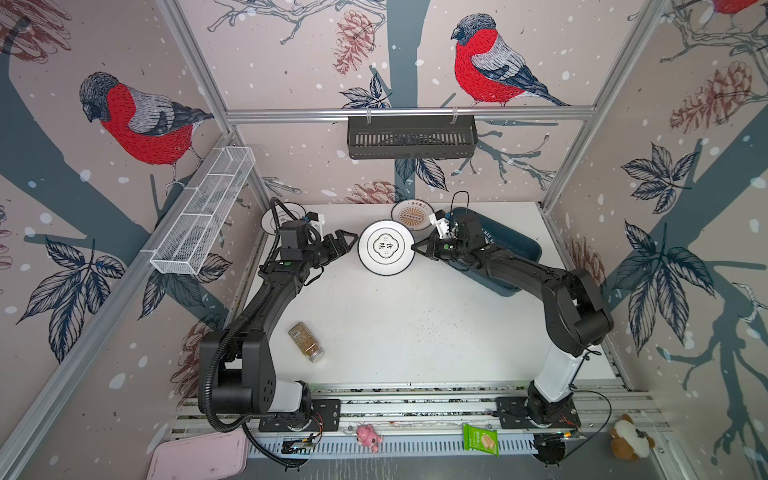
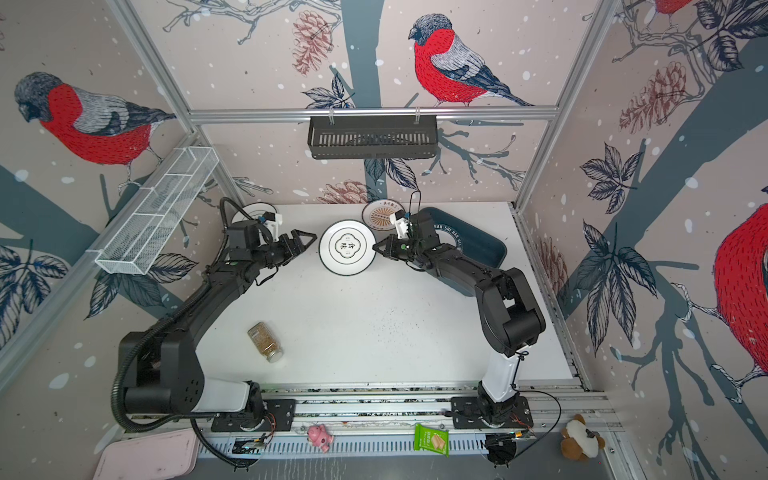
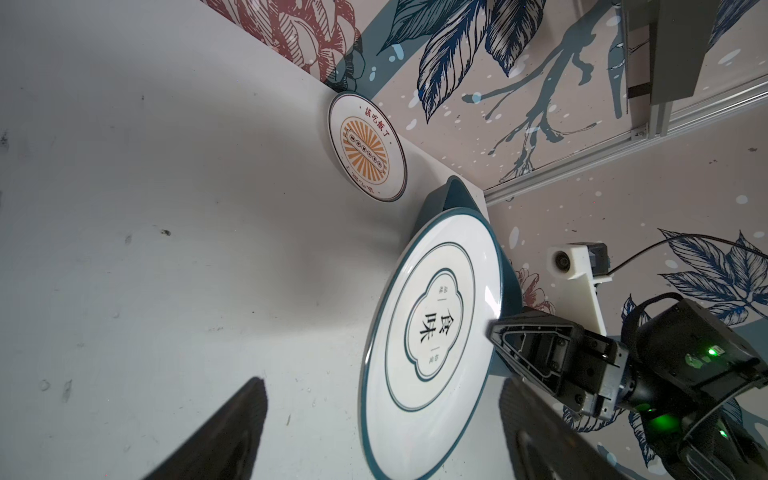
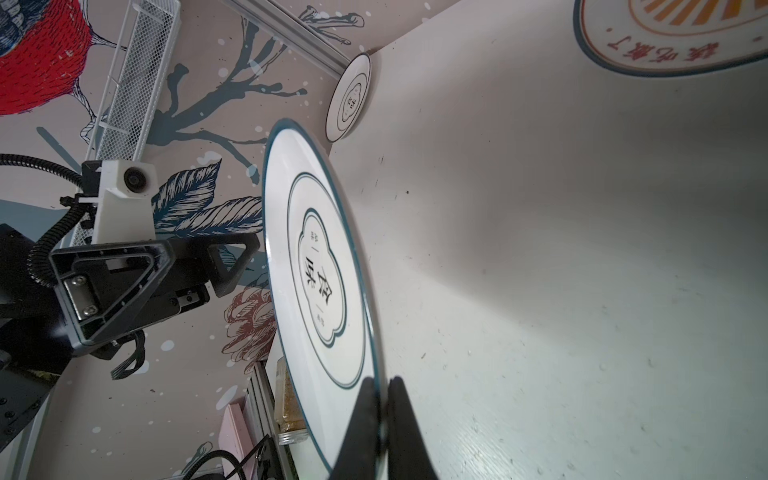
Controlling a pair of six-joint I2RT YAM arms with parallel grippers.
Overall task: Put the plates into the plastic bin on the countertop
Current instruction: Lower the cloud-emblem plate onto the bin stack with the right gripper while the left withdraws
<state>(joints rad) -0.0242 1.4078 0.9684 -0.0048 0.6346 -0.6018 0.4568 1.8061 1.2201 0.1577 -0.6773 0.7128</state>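
Countertop (image 1: 415, 332), white and speckled, with two black robot arms meeting at a cloud-centre plate (image 1: 386, 247). Every place below is given from that plate.

In both top views the plate is face up and raised off the countertop. The right arm (image 1: 536, 270) reaches in low with its elbow bent. The right gripper (image 1: 415, 247) pinches the plate's rim on the side facing the plastic bin (image 1: 521, 245). The bin lies just beyond that gripper, partly under the arm. The left arm (image 1: 266, 299) mirrors this pose on the plate's opposite side. The left gripper (image 1: 349, 244) stands wide, one fingertip just beside the rim; contact cannot be told. A sunburst plate (image 1: 411, 216) lies flat just behind the cloud-centre plate. A third plate (image 1: 291, 210) lies farther off, behind the left wrist.

Left wrist view: the left gripper (image 3: 381, 382) has its two fingers spread far apart, with the plate ahead of them. The right gripper (image 3: 492, 328) clamps the far rim, and a corner of the bin (image 3: 453, 195) shows past it.

Right wrist view: the right gripper (image 4: 384, 399) is closed on the thin rim. Beyond the plate (image 4: 320, 270), the left gripper (image 4: 214, 249) gapes.
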